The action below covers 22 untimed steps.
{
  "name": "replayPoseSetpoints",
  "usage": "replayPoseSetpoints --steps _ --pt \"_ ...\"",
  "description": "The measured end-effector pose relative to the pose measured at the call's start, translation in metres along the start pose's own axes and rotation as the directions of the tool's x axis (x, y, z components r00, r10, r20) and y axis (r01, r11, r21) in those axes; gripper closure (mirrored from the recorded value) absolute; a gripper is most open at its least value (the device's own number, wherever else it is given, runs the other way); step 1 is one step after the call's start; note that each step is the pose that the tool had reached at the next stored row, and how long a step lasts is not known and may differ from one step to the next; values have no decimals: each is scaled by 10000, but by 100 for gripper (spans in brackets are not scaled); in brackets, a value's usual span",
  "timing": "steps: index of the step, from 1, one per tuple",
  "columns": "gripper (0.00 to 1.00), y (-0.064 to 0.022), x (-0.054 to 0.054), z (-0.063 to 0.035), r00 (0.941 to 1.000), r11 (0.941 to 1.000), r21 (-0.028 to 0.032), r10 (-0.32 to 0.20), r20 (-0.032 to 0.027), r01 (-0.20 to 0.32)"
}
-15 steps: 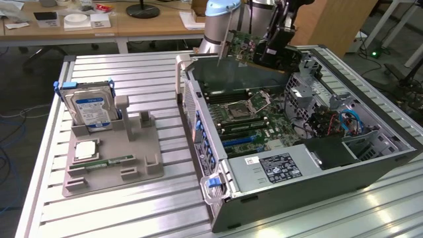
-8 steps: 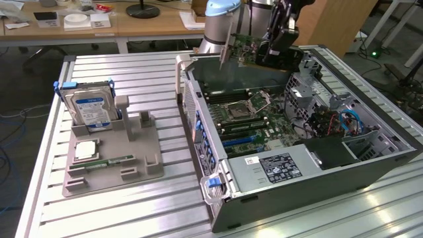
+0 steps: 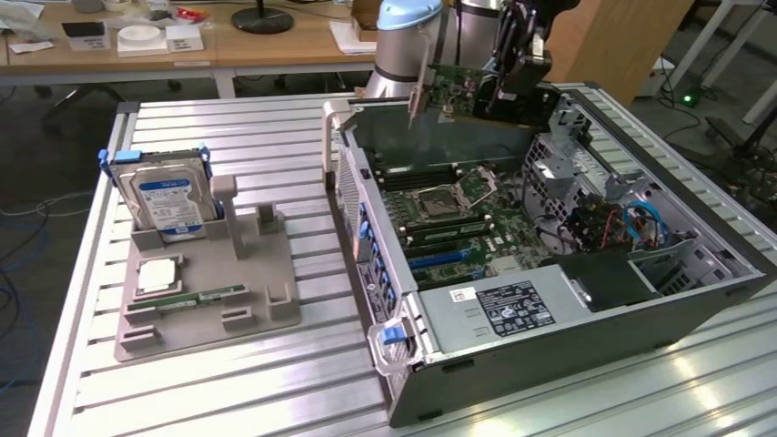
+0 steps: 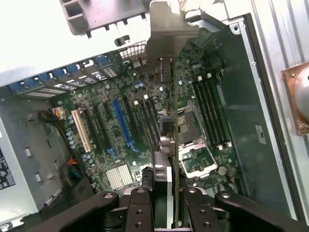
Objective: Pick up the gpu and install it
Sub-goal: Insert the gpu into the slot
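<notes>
The gpu [image 3: 459,89] is a thin circuit card with a silver end bracket [image 3: 419,91], and it hangs in the air over the far end of the open computer case [image 3: 680,300]. My gripper [image 3: 510,91] is shut on the card's edge. The wrist view looks along the card edge-on: the gpu [image 4: 175,121] runs away from my gripper [image 4: 166,200], and its bracket [image 4: 166,29] is at the far end. Below it lies the motherboard [image 4: 111,140] with its blue slot [image 4: 123,123] and black slots beside it. The card touches no slot.
A grey fixture [image 3: 261,273] sits on the slatted table at the exterior view's left, holding a blue-labelled hard drive [image 3: 166,202], a RAM stick [image 3: 200,296] and a chip [image 3: 158,273]. Inside the case are the CPU socket [image 3: 443,200], power supply [image 3: 510,305] and cables [image 3: 607,223].
</notes>
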<state>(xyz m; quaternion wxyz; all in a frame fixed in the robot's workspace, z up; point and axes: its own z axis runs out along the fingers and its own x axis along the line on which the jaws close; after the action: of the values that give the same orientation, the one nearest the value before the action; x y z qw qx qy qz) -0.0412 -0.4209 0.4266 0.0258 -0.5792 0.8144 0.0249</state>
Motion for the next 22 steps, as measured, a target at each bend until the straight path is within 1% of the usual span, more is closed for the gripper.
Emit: replayPoseSetpoints --steps 1,3,6,8,11,14,16,17,19,22 --pt "72 0 0 5 10000 10000 2 -30 16 30" --pt "72 0 0 11 9998 9998 0 -183 16 183" --pt "72 -1 1 21 9977 9977 -18 -680 17 680" --pt "72 -1 2 27 9946 9946 -31 -1039 19 1039" --pt "72 -1 3 38 9876 9876 -44 -1568 24 1569" --pt "72 -2 4 57 9808 9808 3 -1948 36 1948" --pt "72 -1 5 68 9779 9779 68 -2089 46 2088" --pt "72 -1 6 76 9773 9772 99 -2120 51 2119" --pt "72 -2 7 101 9769 9769 137 -2135 56 2134" --pt "72 -2 10 145 9769 9769 143 -2135 60 2134"
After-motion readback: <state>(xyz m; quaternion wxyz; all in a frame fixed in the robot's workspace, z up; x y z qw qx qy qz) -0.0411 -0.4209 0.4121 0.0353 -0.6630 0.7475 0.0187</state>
